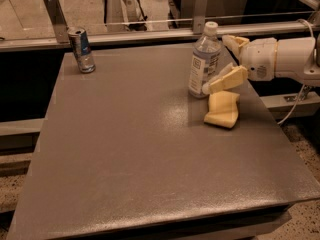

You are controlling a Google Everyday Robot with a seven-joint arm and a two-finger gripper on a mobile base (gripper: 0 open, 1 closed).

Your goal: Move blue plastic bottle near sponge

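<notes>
The blue plastic bottle (pixel 203 63), clear with a white cap and a blue-and-white label, stands upright on the grey table (pixel 130 149) at the back right. The pale yellow sponge (pixel 223 109) lies flat just in front and to the right of it, a small gap away. My gripper (pixel 219 64) reaches in from the right, open. One finger is behind the bottle's right side and the other is low at its front right, above the sponge. The fingers do not clamp the bottle.
A silver-and-blue can (pixel 82 49) stands at the table's back left corner. A metal rail with posts (pixel 150 33) runs behind the table. A white cable (pixel 295 109) hangs off the right side. The floor drops away past the table edges.
</notes>
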